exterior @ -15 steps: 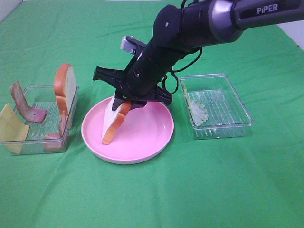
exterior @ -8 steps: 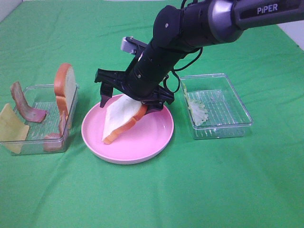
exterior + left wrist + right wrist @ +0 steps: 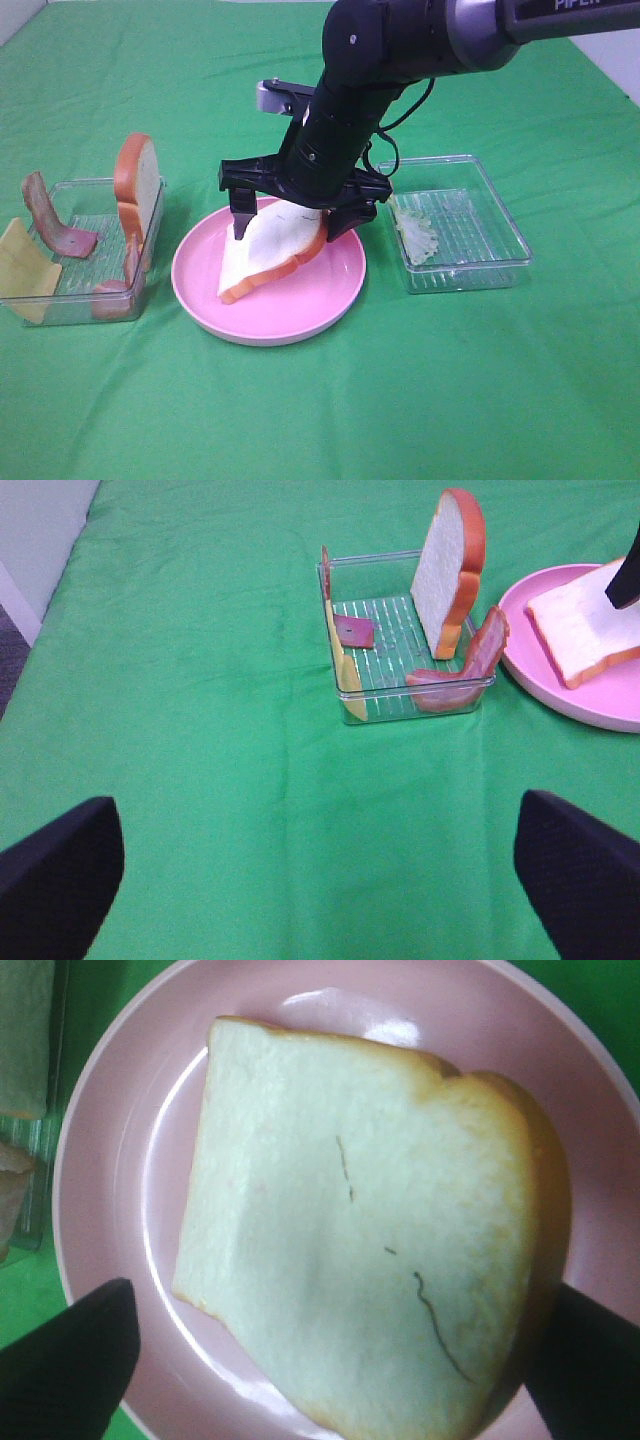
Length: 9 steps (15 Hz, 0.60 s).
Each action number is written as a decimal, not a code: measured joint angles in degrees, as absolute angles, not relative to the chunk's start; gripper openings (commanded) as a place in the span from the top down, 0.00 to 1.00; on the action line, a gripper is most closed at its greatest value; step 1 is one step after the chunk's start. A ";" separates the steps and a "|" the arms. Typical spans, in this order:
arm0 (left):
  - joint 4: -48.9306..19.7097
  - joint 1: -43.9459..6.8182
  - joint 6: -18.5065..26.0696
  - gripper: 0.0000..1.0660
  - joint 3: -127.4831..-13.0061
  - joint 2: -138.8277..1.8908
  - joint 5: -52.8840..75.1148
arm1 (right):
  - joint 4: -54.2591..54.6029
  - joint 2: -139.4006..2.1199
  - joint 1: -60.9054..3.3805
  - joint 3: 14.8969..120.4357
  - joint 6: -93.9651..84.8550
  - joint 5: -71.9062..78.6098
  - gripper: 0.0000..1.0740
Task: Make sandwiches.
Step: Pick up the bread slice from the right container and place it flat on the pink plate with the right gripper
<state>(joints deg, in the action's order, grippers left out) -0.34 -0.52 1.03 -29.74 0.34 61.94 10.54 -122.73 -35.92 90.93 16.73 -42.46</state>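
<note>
A white bread slice (image 3: pixel 268 256) with orange-brown crust lies on the round pink plate (image 3: pixel 300 322), its far end slightly raised. My right gripper (image 3: pixel 288 228) hangs just above it, open, with one finger on each side of the slice. The right wrist view shows the slice (image 3: pixel 350 1220) lying between the open fingers of the gripper (image 3: pixel 320 1360). A second bread slice (image 3: pixel 135 185) stands upright in the left tray (image 3: pixel 62 312) with bacon strips (image 3: pixel 55 225) and a yellow cheese square (image 3: pixel 22 270). My left gripper (image 3: pixel 320 880) is open and empty over green cloth, short of that tray (image 3: pixel 420 705).
A clear tray (image 3: pixel 470 270) to the right of the plate holds a pale-green lettuce leaf (image 3: pixel 412 232). The right arm reaches in from the upper right across the plate. Green cloth covers the table in front.
My right gripper has opened and let go of the bread slice. The slice has dropped from steeply tilted to nearly flat on the plate. The gripper has turned more upright.
</note>
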 measured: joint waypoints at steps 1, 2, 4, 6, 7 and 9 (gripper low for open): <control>-0.34 -0.52 1.03 0.06 -29.74 0.34 61.94 | 10.37 -122.73 -35.92 91.96 16.39 -44.18 0.10; -0.34 -0.52 1.03 0.06 -29.74 0.34 61.94 | 10.37 -122.73 -35.92 93.28 15.87 -45.89 0.10; -0.34 -0.52 1.03 0.06 -29.74 0.34 61.94 | 10.26 -122.73 -35.92 95.97 15.36 -49.05 0.10; -0.34 -0.52 1.03 0.06 -29.74 0.34 61.94 | 10.20 -122.73 -35.92 98.32 14.21 -52.83 0.10; -0.34 -0.52 1.03 0.06 -29.74 0.34 61.94 | 10.14 -122.73 -35.92 98.84 13.92 -53.57 0.10; -0.34 -0.52 1.03 0.06 -29.74 0.34 61.94 | 9.51 -122.73 -35.92 101.53 13.18 -57.52 0.10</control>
<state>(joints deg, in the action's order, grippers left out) -0.34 -0.52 1.03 -29.74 0.34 61.94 9.51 -122.73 -35.92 101.53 13.18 -57.52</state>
